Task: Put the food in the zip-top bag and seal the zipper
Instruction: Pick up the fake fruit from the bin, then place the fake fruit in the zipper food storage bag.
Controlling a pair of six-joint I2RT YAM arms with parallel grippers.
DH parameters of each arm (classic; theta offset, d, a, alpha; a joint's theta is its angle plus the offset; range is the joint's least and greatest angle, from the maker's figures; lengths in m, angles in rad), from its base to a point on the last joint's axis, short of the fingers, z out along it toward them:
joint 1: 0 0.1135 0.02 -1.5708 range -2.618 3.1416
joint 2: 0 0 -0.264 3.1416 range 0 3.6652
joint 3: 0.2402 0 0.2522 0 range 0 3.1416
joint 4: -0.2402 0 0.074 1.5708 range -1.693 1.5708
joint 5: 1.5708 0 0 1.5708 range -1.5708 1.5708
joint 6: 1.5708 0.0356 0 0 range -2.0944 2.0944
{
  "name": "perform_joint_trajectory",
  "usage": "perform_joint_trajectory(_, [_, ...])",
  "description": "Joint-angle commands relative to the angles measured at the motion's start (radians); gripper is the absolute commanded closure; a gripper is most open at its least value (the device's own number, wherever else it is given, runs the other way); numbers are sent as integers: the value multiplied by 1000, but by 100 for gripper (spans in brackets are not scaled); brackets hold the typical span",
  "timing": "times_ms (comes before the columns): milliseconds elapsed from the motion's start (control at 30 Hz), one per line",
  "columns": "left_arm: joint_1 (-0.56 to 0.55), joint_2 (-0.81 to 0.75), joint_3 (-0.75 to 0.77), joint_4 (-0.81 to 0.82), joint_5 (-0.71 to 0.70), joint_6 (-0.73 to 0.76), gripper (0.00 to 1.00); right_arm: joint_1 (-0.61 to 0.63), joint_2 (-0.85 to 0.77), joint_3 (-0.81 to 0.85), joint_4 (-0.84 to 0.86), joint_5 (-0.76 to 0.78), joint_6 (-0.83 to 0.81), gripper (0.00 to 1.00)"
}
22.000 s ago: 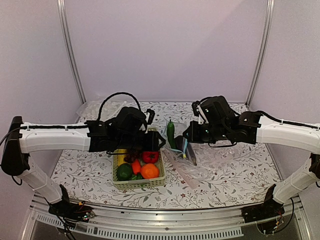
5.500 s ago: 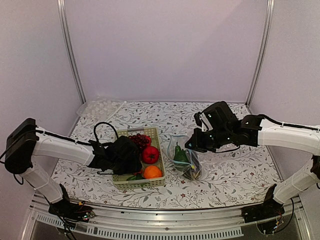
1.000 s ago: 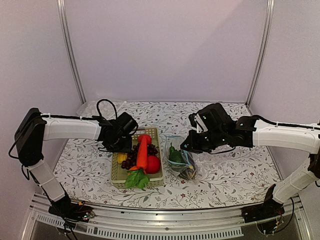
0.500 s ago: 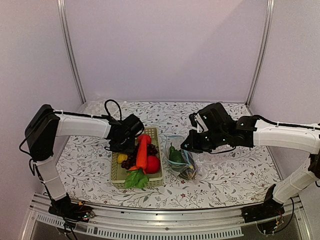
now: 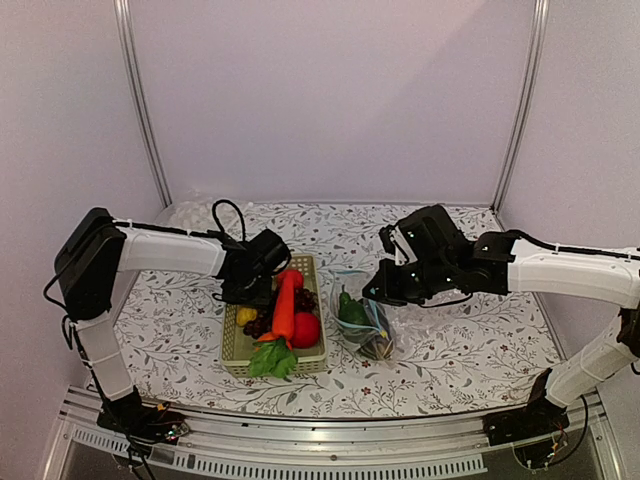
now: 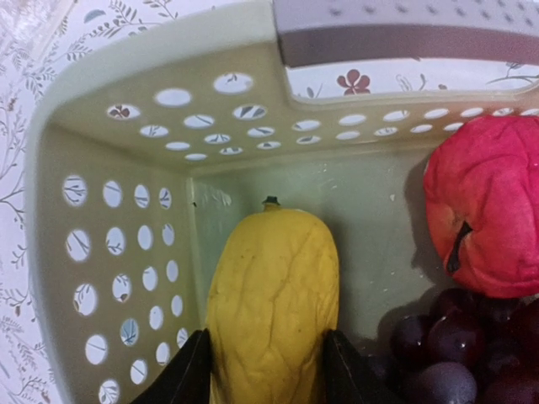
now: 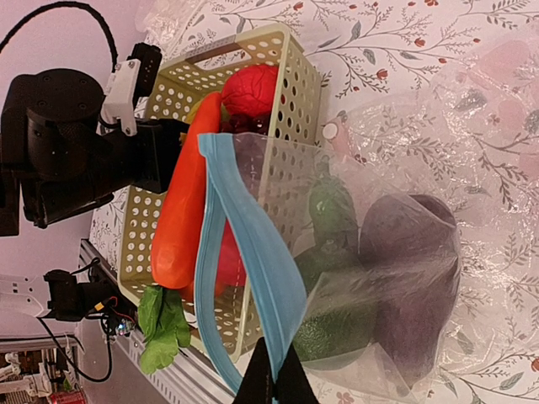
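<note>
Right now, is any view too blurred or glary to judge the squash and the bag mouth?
Left wrist: yellow squash sharp, basket corner behind it shaded. Right wrist: zipper crisp; glare on the zip-top bag veils the eggplant. Top external: even light, bag small and faint.

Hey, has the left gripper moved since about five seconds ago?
Yes. The left gripper has gone from the near left part of the basket toward its far left corner, where it is now closing on the yellow squash.

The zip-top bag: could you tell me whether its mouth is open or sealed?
Open: the zipper strips gape apart in the right wrist view.
</note>
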Motion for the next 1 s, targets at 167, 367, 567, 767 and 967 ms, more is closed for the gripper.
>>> perform_joint_trajectory(167, [-7, -117, -54, 5, -29, -21, 66, 5, -39, 0, -15, 17, -12, 100])
perform_joint_trajectory(367, [-8, -294, -74, 31, -42, -19, 67, 6, -40, 3, -15, 17, -9, 100])
perform_joint_trajectory(567, [-15, -496, -129, 152, 89, 0, 66, 6, -42, 2, -15, 16, -4, 100])
perform_joint_trajectory(767, [-35, -586, -160, 356, 483, -113, 64, 6, -42, 10, -16, 9, -7, 100])
perform_joint_trajectory(967, [-108, -550, -184, 486, 717, -289, 66, 6, -36, 21, -15, 8, -1, 100])
